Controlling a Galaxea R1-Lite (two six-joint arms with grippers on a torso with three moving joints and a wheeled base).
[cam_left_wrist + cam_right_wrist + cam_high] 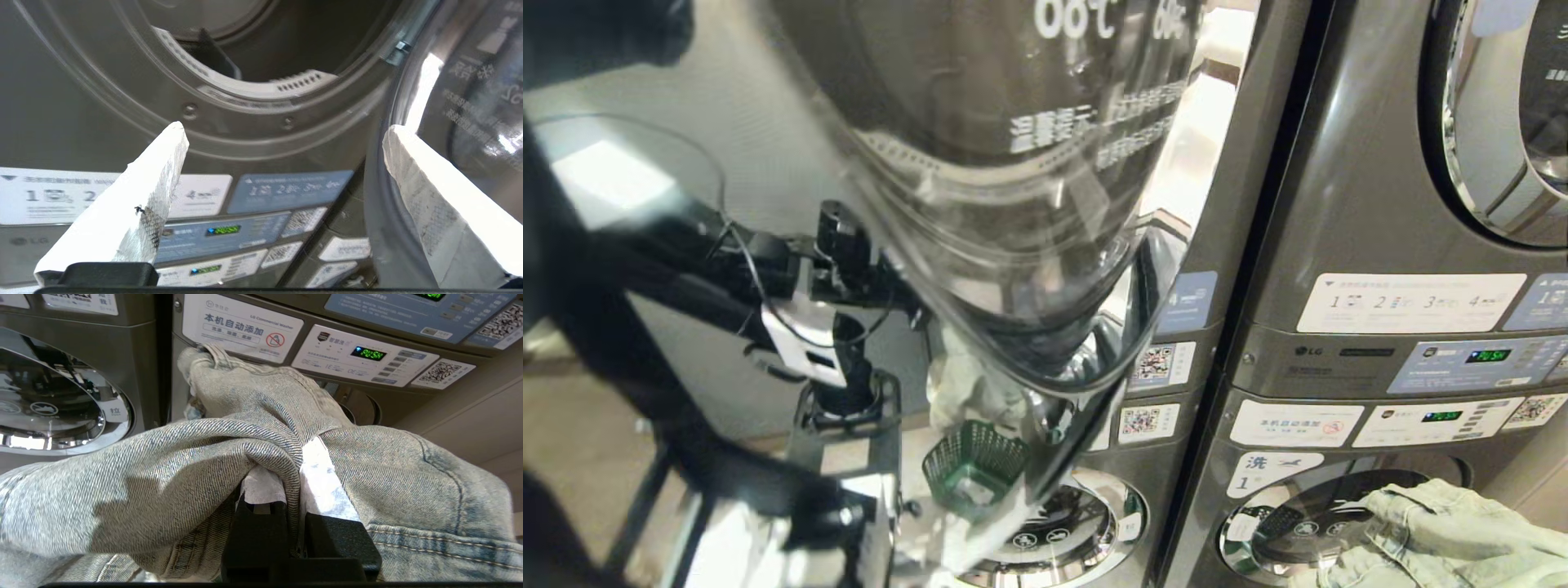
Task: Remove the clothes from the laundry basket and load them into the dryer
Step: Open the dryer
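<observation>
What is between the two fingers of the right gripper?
A fold of the denim garment is pinched between the right gripper fingers, shown in the right wrist view.

Pale denim garment (171,457) bunched; dryer (261,61) door open, drum seemingly empty.

Left pincer (282,163) spread wide, raised; right pincer (292,479) clamped, seemingly low.

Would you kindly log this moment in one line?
left end effector: open, empty | right end effector: shut on pale blue denim garment | grey dryer's glass door: open
</observation>
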